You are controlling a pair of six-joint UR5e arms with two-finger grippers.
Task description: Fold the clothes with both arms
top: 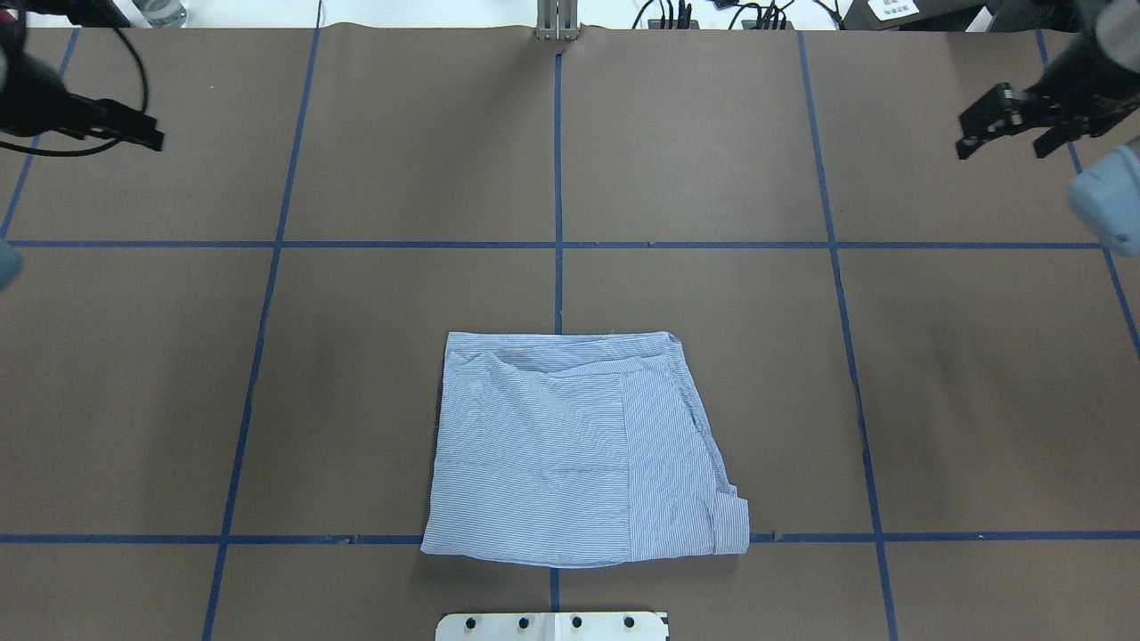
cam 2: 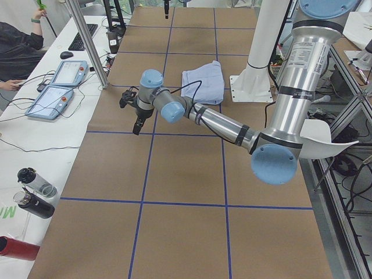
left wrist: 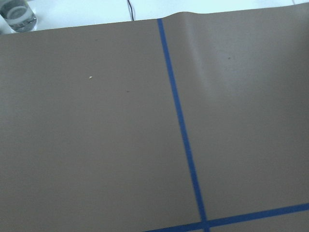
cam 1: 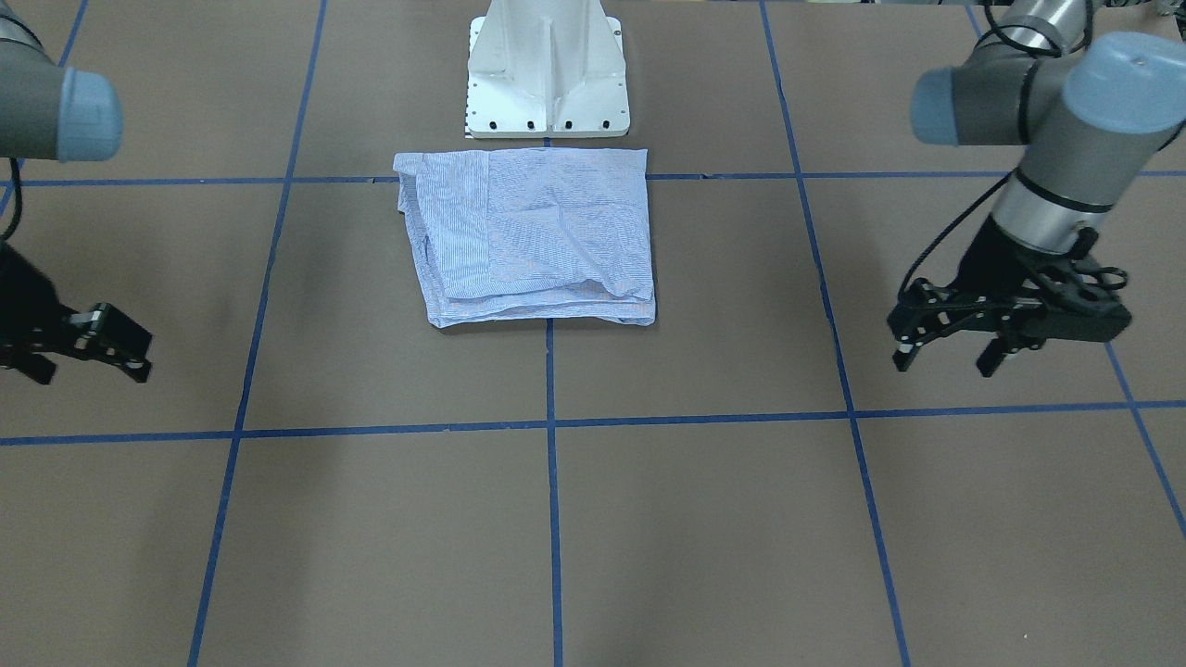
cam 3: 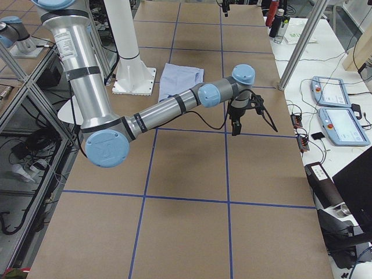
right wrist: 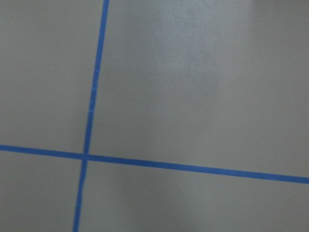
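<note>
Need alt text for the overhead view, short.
A folded striped shirt lies flat on the brown, blue-taped table, just ahead of the white base. The left gripper and right gripper hang over the far corners, both apart from the shirt and holding nothing.

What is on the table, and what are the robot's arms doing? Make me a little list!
shirt: striped blue-and-white, folded into a rough square, flat on the table, near the white base
left arm: off to one side, jaws open, holding nothing
right arm: off to the other side, jaws open, holding nothing
touching the shirt: nothing
</note>
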